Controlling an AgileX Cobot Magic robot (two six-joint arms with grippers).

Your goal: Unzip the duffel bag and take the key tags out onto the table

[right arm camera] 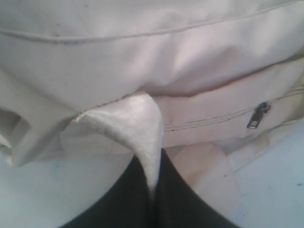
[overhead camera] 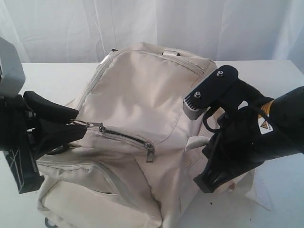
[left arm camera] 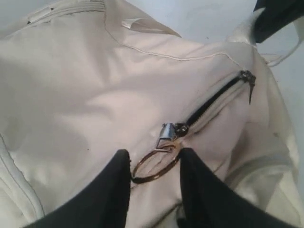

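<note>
Both left claw [left arm camera: 155, 153] fingers [left arm camera: 114, 190] flank the duffel bag's [left arm camera: 95, 85] zipper ring [left arm camera: 159, 174].

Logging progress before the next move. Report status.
Left gripper open astride metal ring by zipper pull. Right gripper shut on fold of bag fabric. Duffel bag on table, key tags not in view.

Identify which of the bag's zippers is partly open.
The slanted middle zipper: a dark gap shows along it. The top zipper and the lower pocket zipper show only closed, pale seams.
</note>
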